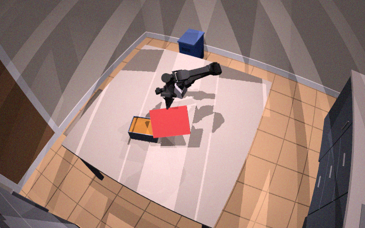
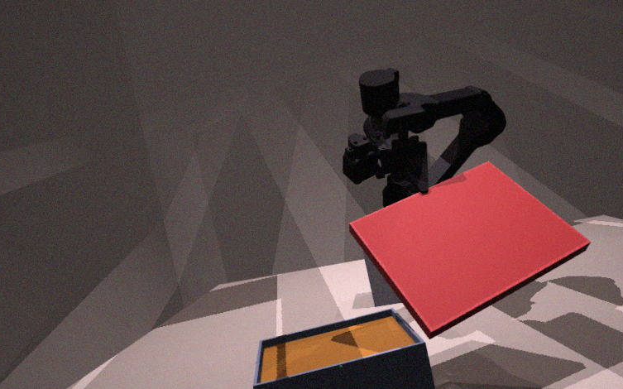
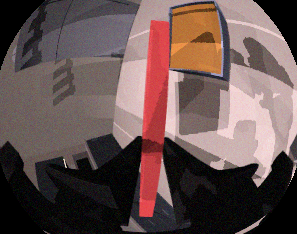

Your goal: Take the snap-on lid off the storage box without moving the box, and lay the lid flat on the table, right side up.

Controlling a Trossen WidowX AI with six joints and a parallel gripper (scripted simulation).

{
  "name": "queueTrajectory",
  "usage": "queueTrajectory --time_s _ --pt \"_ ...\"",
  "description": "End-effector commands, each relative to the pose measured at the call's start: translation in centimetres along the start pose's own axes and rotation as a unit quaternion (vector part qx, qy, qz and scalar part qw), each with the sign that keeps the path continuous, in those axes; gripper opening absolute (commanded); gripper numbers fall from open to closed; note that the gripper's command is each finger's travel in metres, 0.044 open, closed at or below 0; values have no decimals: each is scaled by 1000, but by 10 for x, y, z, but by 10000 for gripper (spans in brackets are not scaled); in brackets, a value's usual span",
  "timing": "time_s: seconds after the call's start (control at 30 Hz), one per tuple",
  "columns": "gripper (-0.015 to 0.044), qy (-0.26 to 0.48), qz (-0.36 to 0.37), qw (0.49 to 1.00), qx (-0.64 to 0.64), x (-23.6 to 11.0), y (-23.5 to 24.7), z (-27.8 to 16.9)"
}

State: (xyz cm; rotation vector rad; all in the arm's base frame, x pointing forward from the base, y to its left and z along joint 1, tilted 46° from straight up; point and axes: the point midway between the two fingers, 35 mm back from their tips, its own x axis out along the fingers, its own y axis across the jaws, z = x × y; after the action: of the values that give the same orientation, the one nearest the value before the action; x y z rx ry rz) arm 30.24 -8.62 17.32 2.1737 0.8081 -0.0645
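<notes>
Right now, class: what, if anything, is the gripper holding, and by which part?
The gripper is shut on the red lid, pinching its rear edge, the one nearest the arm; the lid hangs tilted in the air.

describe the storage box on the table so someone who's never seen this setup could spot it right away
Start at the big pale table on the tiled floor and find the black arm's gripper holding a flat red lid in the air. Beside the lid, on the table, sits the storage box: open-topped, dark blue walls, orange inside.
</notes>
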Motion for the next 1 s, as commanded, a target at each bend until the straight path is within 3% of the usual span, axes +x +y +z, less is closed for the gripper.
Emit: queueTrajectory --time_s 0.0,0.97 --pt "0 -2 1 1000 1 -1 0 -8" --pt "0 -1 0 1000 3 -3 -2 -66"
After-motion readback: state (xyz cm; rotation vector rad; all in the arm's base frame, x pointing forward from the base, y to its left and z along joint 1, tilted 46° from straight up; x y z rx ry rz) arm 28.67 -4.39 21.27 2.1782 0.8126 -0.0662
